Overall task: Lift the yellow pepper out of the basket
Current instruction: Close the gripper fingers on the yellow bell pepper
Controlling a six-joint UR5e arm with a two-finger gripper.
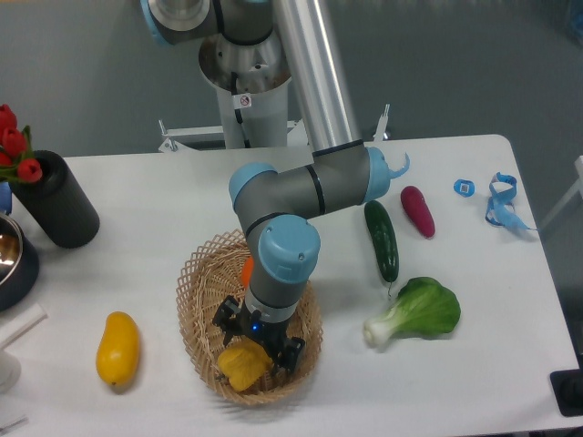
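Note:
The yellow pepper point(241, 367) lies in the front part of the woven basket point(193, 278), low in the middle of the camera view. My gripper point(257, 343) reaches down into the basket from above. Its black fingers point(292, 351) stand on either side of the pepper's top, wide open. The pepper's underside rests on or sits very close to the basket floor. The wrist hides the middle of the basket.
An orange item point(247, 269) pokes out behind the wrist inside the basket. A smooth yellow fruit point(117, 348) lies left of the basket. A cucumber point(382, 238), a purple vegetable point(418, 210) and a leafy green point(421, 310) lie to the right. A black vase point(55, 200) stands far left.

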